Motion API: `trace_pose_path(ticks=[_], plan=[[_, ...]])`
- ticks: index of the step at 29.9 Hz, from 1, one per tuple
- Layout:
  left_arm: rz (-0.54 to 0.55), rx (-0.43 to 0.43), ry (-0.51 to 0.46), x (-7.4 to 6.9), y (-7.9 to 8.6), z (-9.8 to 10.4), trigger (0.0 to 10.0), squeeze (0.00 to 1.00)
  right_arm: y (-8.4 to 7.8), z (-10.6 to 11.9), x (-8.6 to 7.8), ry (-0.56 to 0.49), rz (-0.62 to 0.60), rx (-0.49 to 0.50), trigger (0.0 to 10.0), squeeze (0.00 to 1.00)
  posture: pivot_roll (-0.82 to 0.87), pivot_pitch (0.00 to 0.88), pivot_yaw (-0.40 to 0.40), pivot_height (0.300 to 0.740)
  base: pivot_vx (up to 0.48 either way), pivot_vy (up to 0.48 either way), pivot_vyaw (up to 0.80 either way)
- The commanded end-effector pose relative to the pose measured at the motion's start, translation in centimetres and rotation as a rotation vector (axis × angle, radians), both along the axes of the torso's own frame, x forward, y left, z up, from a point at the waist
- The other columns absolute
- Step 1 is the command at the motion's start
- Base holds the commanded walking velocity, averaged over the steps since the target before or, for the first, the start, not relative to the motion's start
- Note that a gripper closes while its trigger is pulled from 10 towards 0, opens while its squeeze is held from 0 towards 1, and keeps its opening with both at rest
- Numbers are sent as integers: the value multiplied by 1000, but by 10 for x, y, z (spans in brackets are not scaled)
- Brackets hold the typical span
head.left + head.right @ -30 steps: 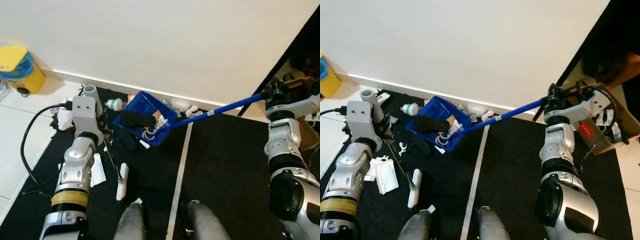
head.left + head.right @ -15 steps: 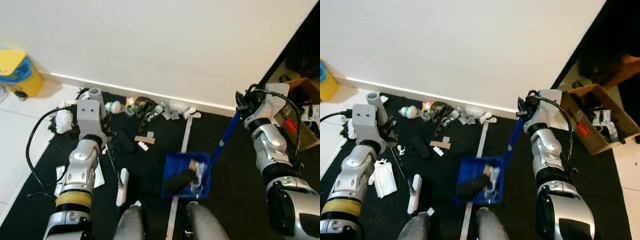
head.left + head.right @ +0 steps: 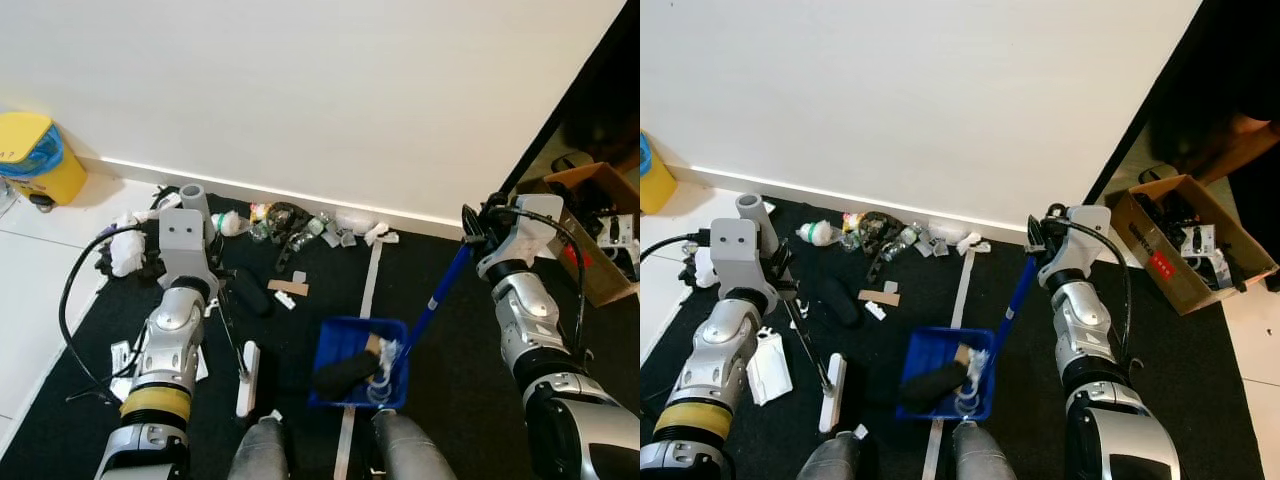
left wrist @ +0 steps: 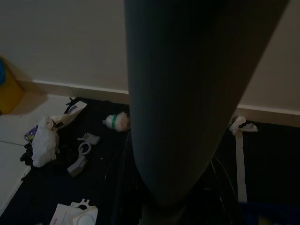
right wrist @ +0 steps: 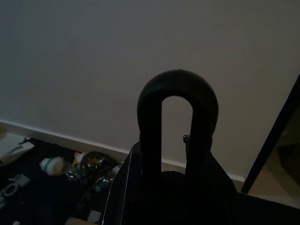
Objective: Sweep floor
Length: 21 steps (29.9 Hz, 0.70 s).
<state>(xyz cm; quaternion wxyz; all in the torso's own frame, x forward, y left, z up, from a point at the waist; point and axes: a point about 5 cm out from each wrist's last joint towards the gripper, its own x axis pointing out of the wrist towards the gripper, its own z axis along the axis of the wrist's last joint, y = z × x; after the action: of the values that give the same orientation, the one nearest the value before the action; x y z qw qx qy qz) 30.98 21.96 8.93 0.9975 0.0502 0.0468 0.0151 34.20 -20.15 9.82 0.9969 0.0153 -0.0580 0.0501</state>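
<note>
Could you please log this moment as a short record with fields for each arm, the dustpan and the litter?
right gripper: holds the blue handle at its top end
left gripper: holds the grey broom pole
dustpan: blue, on the black mat before the robot's feet, holding a dark lump and white scraps
litter: strewn along the wall base

A black looped handle end (image 5: 177, 126) stands upright close to the lens, pale wall showing through its slot; below it a dark bulk spreads out, blurred; a heap of litter (image 5: 89, 171) lies on the black mat (image 5: 42, 201) by the white skirting board (image 5: 61, 137).
</note>
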Motion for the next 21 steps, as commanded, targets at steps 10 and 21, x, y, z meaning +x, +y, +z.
trace_pose_path(ticks=[10, 21], plan=[[38, -28, -56, 5, 0, 5, 10000, 0, -8, 7, 2, -31, -49, 9, 10000, 0, 31, 71, -13, 740, 0, 0, 0], [78, -75, -65, 7, -3, 4, 10000, 0, -4, 0, 4, 35, -45, 7, 10000, 0, 23, 86, -23, 740, 0, -77, 0]])
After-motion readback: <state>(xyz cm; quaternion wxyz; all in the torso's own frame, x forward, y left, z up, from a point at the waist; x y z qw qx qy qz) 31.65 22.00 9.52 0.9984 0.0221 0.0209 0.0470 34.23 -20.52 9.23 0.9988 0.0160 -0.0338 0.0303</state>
